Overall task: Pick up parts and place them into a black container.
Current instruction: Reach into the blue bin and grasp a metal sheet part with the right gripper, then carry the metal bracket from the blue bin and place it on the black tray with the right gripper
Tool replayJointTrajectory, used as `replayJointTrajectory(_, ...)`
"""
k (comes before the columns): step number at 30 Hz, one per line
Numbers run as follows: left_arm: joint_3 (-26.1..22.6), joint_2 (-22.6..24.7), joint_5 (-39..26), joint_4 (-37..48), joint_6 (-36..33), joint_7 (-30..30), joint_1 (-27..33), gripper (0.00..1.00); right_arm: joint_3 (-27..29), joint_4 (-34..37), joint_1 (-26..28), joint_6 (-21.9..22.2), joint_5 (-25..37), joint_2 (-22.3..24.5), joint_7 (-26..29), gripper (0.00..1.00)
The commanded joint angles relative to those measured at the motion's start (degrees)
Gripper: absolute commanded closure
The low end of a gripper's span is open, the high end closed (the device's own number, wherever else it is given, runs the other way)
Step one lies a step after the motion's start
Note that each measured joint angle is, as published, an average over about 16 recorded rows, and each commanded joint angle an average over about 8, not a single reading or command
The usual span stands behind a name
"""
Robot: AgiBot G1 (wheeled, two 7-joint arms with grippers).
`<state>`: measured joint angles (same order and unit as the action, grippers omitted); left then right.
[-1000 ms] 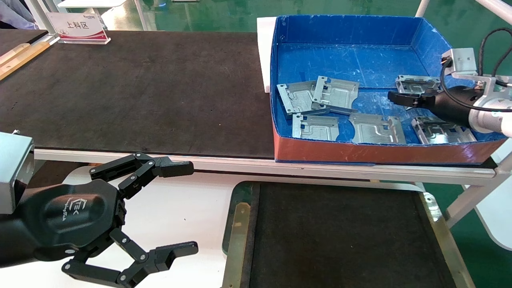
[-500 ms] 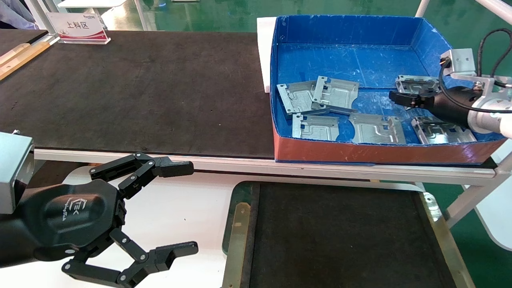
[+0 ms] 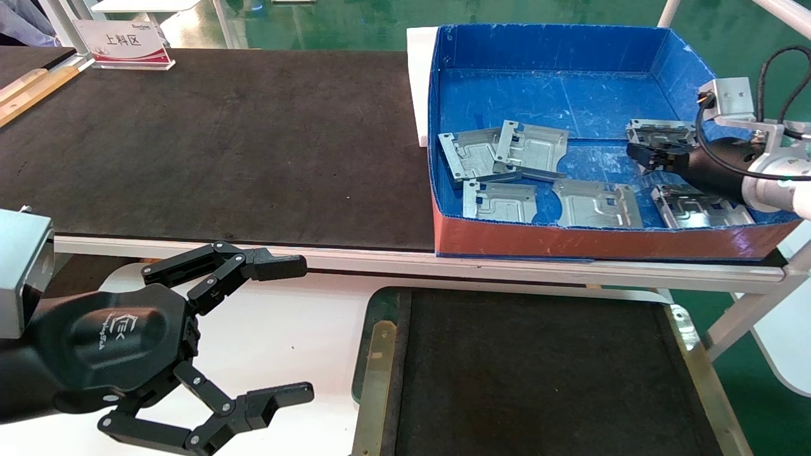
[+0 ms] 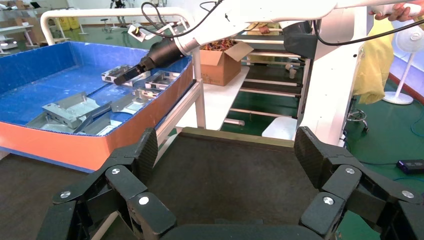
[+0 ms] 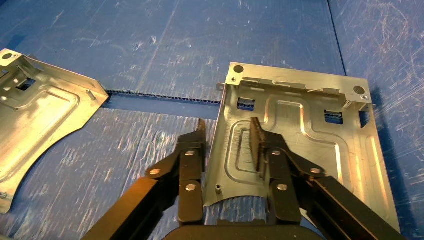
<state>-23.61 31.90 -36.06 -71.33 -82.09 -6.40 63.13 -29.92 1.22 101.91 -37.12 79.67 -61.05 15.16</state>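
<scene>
The part (image 5: 300,145) your right arm is going after is lying flat on the floor of the blue box (image 3: 557,95), near the box's right wall and toward its far side. Five more parts (image 3: 500,201) are sitting in the same box: two overlapping near the left wall, three along the reddish front wall. None is in the black container (image 3: 538,373) yet, which is waiting bare on the near side of the worktop, below the box.

The right gripper (image 5: 227,137) is almost still near the right wall: across the last second its tip has barely moved in the head view, staying over the chosen part. In the right wrist view its jaws are partly open and holding nothing, straddling one side edge of the part, with one finger over the embossed face and the other over bare blue floor. You are watching the jaws closing for an edge pinch, I judge, a grasp in progress; whether the tips are touching the metal I cannot tell.

The left gripper (image 3: 253,329) is hanging parked over the white surface at the near left, jaws spread wide and empty, unchanged over that second.
</scene>
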Motion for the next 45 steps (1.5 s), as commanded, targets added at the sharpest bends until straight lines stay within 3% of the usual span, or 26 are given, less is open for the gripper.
replayJointTrajectory(1,0.00,0.00,0.00,0.00,0.00,0.00,0.00,0.00,-0.03,-0.14,-0.07,0.07,0.05,0.03,0.04,1.00)
replayJointTrajectory(31,0.00,0.00,0.00,0.00,0.00,0.00,0.00,0.00,0.35,-2.62,0.24,-1.87,-0.49,1.01,-1.16,1.00)
replayJointTrajectory(39,0.00,0.00,0.00,0.00,0.00,0.00,0.00,0.00,0.96,-4.63,1.39,-6.66,-1.43,2.68,-3.58,1.00)
replayJointTrajectory(45,0.00,0.00,0.00,0.00,0.00,0.00,0.00,0.00,1.77,-7.09,1.51,-14.71,-2.85,5.14,-6.70,1.00)
